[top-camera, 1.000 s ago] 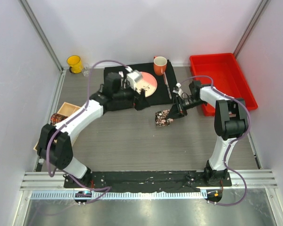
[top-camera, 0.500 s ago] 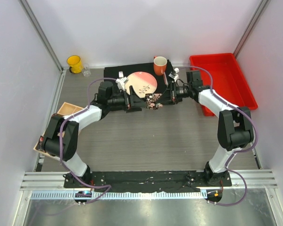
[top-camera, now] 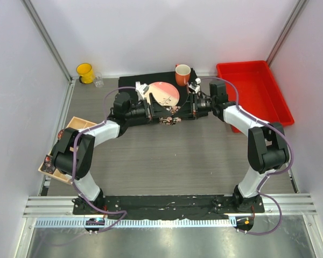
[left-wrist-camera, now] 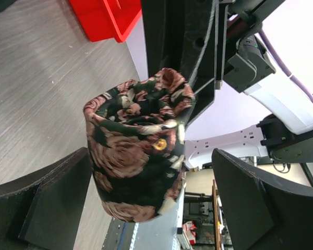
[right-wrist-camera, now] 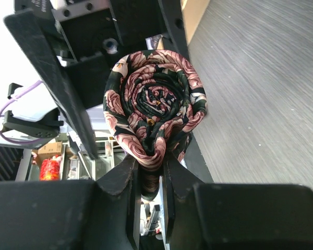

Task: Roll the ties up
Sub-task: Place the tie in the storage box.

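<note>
Floral tie [top-camera: 169, 115], black with pink roses and wound into a tight coil, hangs above the bench [top-camera: 177, 161] near the front edge of the black placemat [top-camera: 132, 81]. The right end effector [right-wrist-camera: 151, 172] is clenched on a fold at the coil's rim, with the spiral end facing its camera. The left end effector [top-camera: 157, 114] is released, its fingers [left-wrist-camera: 52, 203] spread wide on either side of the coil without touching it. Just behind sits a pink plate [top-camera: 164, 94], with an orange mug [top-camera: 182, 74] beyond it. A red bin [top-camera: 253, 91] lies to the right, and a yellow cup [top-camera: 85, 71] stands in the far left corner.
</note>
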Action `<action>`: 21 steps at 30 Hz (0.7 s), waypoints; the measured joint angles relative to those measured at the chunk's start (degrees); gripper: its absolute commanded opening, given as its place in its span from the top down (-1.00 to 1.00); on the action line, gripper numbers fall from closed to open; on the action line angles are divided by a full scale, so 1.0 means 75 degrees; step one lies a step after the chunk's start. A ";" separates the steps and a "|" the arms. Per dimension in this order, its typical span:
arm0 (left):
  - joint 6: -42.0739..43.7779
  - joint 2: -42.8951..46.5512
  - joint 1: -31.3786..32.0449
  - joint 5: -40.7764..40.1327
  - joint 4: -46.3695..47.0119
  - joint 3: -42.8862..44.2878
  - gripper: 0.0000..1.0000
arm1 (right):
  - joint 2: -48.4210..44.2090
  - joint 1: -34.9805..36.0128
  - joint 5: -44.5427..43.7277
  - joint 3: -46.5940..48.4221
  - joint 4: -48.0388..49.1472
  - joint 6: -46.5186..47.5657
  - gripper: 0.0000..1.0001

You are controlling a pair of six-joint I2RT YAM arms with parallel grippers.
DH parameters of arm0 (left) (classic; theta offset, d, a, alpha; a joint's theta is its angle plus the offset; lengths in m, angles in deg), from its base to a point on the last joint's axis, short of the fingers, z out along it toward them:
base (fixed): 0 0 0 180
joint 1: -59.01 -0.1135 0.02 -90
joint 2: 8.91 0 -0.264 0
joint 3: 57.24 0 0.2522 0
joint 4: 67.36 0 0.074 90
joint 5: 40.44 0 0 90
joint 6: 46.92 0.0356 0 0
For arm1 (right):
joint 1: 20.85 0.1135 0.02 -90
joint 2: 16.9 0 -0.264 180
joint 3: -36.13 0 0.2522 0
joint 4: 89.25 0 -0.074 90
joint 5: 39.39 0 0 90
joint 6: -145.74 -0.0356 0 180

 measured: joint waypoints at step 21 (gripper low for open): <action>-0.0857 -0.0102 0.0052 0.0105 0.0883 -0.0248 0.45 | -0.0187 0.0154 0.0172 -0.0134 0.0423 -0.0449 0.98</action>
